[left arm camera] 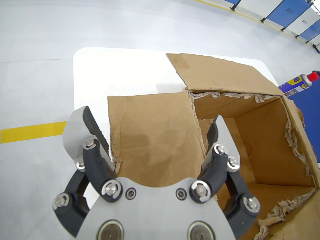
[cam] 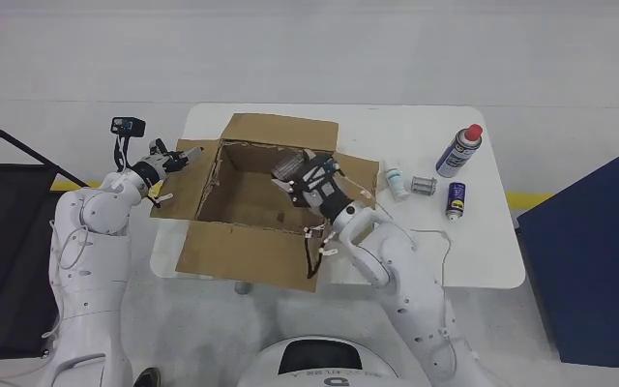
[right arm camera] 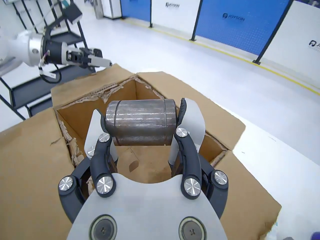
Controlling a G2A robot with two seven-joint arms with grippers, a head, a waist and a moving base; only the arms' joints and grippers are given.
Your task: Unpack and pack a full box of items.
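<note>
Right gripper (right arm camera: 141,111) clamps metal cylinder (right arm camera: 140,123) over box (right arm camera: 32,156); left gripper (left arm camera: 151,114) gapes above flap (left arm camera: 155,146)

The top view looks down from above the arms and takes in the whole surface (cam: 464,242), with the box (cam: 253,198) near its middle. The left wrist view sits close behind the left gripper (left arm camera: 151,113), facing over a flap into the box and out across the floor. The right wrist view sits close behind the right gripper (right arm camera: 140,106), above the box, facing across it toward the left gripper. All three views share the box.
</note>
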